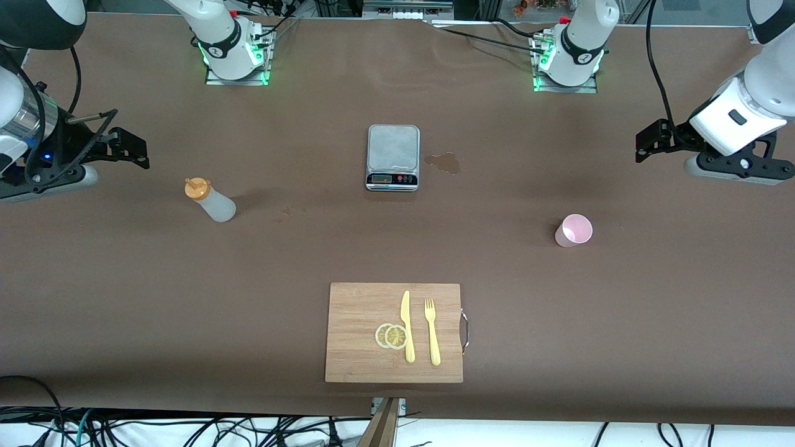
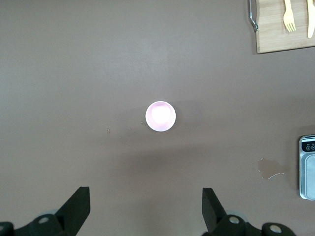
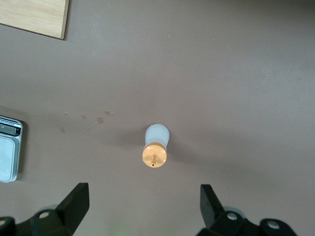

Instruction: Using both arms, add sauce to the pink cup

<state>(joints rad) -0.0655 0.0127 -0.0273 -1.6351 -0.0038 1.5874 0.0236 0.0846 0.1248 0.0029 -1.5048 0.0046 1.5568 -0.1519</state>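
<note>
Nothing is held yet, going by the front view: both arms sit raised at the table's ends, so the task looks to be at its very start, before any reach. In that view the sauce bottle (image 1: 210, 199) stands upright on the brown table (image 1: 124, 298) toward the right arm's end, and the pink cup (image 1: 573, 230) stands well apart from it toward the left arm's end, a little nearer the camera than the bottle. Between them, farther from the camera, lies a kitchen scale (image 1: 392, 157) with a small wet stain (image 1: 443, 162) just beside it; nearer the camera is a wooden cutting board (image 1: 394, 332) carrying a yellow knife (image 1: 407, 326), a yellow fork (image 1: 431, 331) and two lemon slices (image 1: 390, 336). The right gripper (image 1: 127, 147) hangs over bare table by the bottle's end, the left gripper (image 1: 649, 143) over bare table by the cup's end. The left wrist view looks straight down on the cup (image 2: 160, 116), which is empty and upright, with the left gripper (image 2: 145, 209) spread wide and nothing between its fingers. The right wrist view shows the bottle (image 3: 155, 149) from above, orange cap on, and the right gripper (image 3: 144, 205) equally wide and empty. The next move, I judge, calls for the right arm to descend and close on the bottle's soft body without tipping it, while the left arm takes or steadies the cup.
</note>
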